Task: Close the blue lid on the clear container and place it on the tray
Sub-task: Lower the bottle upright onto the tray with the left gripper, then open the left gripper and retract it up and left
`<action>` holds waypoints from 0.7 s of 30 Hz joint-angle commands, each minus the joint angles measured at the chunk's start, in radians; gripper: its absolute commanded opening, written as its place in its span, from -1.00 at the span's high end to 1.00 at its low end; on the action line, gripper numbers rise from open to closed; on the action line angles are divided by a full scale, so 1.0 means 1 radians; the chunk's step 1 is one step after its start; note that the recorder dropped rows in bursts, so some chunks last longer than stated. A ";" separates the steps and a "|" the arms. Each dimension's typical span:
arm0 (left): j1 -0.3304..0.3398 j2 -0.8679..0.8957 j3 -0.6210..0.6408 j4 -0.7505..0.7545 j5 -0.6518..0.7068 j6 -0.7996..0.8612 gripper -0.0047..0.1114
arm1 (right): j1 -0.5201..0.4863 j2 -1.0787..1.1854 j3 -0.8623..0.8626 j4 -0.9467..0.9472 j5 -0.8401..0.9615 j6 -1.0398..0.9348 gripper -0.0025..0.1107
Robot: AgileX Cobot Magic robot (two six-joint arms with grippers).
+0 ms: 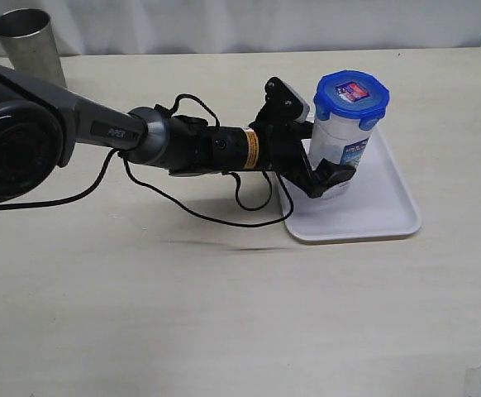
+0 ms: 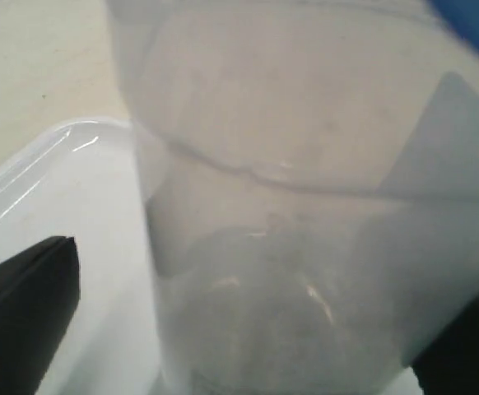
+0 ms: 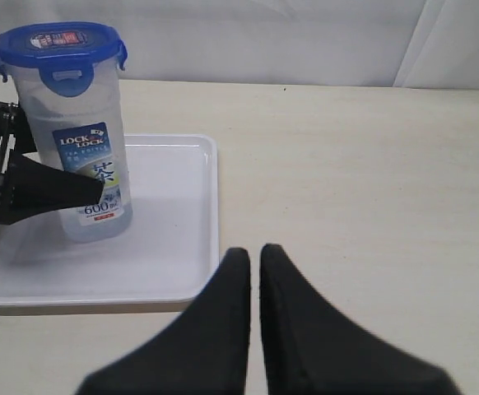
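Your left gripper straddles the container, lid on, on the tray centre right, fingers apart, apparently freeing it. Right gripper: fingers together.

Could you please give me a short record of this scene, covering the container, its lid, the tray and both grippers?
lid: blue lid seated on the clear container
container: upright, standing on the tray
left gripper: open, jaws flanking the container's lower part
right gripper: shut, empty, over the table, off the tray
elsewhere: metal cup on the table, apart from the tray
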 commanded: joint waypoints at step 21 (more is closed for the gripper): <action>0.036 -0.127 -0.007 0.696 0.229 -0.512 -0.68 | 0.000 -0.004 0.003 0.002 -0.016 0.002 0.88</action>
